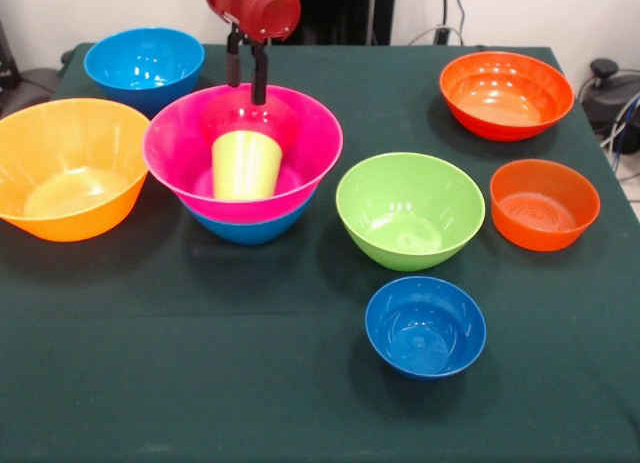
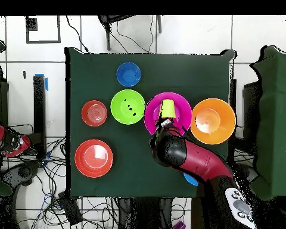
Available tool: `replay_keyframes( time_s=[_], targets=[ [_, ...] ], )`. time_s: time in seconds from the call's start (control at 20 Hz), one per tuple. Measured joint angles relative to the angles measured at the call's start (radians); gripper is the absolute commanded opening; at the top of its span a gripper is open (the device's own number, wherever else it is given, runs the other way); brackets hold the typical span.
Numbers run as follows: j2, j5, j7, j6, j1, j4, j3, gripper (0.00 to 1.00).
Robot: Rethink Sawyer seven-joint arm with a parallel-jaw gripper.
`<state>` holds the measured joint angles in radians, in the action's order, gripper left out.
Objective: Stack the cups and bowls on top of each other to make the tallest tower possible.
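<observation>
Gripper [image 1: 247,71] fingers wide open, empty, above far rim of pink bowl [image 1: 180,148]. Lime cup [image 1: 245,164] on its side inside pink bowl, nested in blue bowl [image 1: 248,228].

Bright, even light from above; soft shadows under glossy plastic bowls on dark green tablecloth [image 1: 250,383]; glare inside large red-orange bowl [image 2: 94,158]; front view sharp.

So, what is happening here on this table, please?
The robot is building a tower of bowls. A pink bowl sits nested in a blue bowl, and a lime cup lies on its side inside it. The gripper hangs above the pink bowl's far rim, holding nothing. The other bowls, including a green bowl, lie single on the table.
</observation>
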<state>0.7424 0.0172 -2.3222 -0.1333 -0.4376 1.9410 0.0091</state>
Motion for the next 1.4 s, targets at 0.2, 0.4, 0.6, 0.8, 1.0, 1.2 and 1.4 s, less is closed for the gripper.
replay_keyframes(
  time_s=[0.2,0.4,0.6,0.8,1.0,1.2,1.4],
  targets=[
    [0.0,0.0,0.0,-0.004,0.001,0.0,0.0,1.0],
    [-0.001,0.0,0.0,-0.004,0.001,0.0,0.0,1.0],
    [-0.007,0.0,0.0,-0.004,-0.001,0.0,0.0,1.0],
    [-0.021,0.0,0.0,-0.004,-0.013,0.0,0.004,1.0],
    [-0.032,0.006,0.0,-0.003,-0.021,-0.008,0.007,1.0],
    [-0.034,0.007,0.0,-0.003,-0.02,-0.011,0.006,1.0],
    [-0.036,0.008,0.0,-0.003,-0.02,-0.011,0.007,1.0]
  ],
)
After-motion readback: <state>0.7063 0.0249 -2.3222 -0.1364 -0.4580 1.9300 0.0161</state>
